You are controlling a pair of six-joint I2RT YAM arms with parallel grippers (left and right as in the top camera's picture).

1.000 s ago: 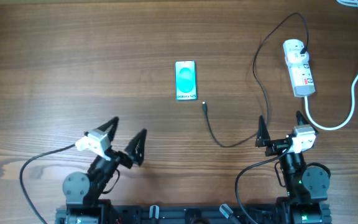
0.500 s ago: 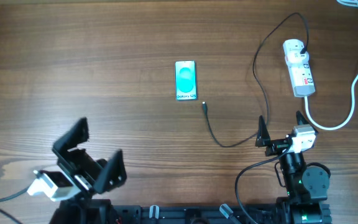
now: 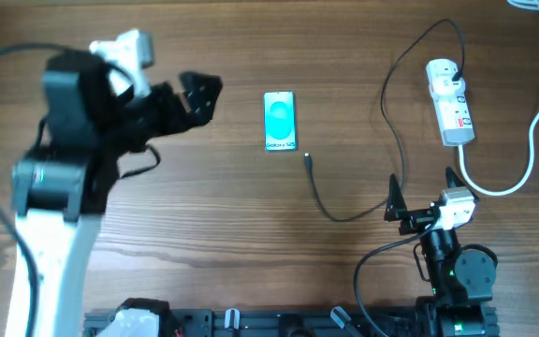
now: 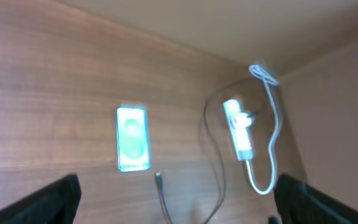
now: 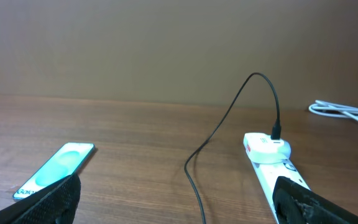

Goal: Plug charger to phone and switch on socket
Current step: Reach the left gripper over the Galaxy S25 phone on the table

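Observation:
The phone [image 3: 280, 120] lies flat mid-table, cyan screen up; it also shows in the left wrist view [image 4: 133, 138] and the right wrist view [image 5: 58, 168]. The charger's black connector tip [image 3: 308, 161] lies loose just right of and nearer than the phone. Its thin cable [image 3: 388, 103] loops to a white plug [image 3: 444, 70] seated in the socket [image 3: 452, 114] at the far right. My left gripper [image 3: 190, 98] is open and empty, raised left of the phone. My right gripper [image 3: 422, 192] is open and empty, low near the cable's bend.
The socket's thick white cord [image 3: 530, 140] loops along the right edge and runs off the far right corner. In the left wrist view the socket [image 4: 239, 127] and cord [image 4: 269, 155] are blurred. The arm bases stand at the near edge.
My left arm has swung up from the near left of the table to a raised pose left of the phone. The right arm, phone and cable have not moved.

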